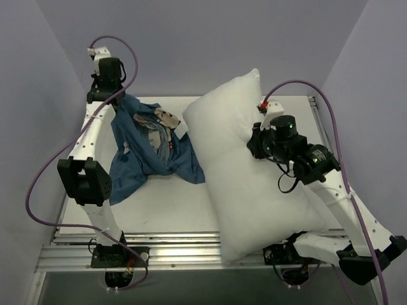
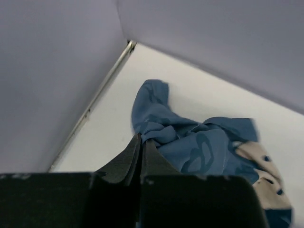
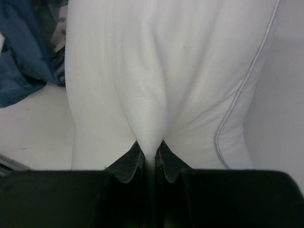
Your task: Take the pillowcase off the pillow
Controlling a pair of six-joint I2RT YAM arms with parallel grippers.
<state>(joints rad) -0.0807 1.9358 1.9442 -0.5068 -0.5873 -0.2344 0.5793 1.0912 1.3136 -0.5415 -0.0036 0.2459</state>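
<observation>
Held up over the left of the table [image 1: 168,210], the blue pillowcase [image 1: 149,155] is off the white pillow [image 1: 254,190], which fills the right side just beside it. The left gripper [image 2: 141,144] is pressed together on a fold of the pillowcase. The right gripper [image 3: 149,151] pinches a ridge of the pillow.

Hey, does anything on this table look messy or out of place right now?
The pillowcase hangs crumpled on the left, pinched by the left gripper. The pillow sits askew, its near corner lying over the front rails, with a fold pinched by the right gripper.
</observation>
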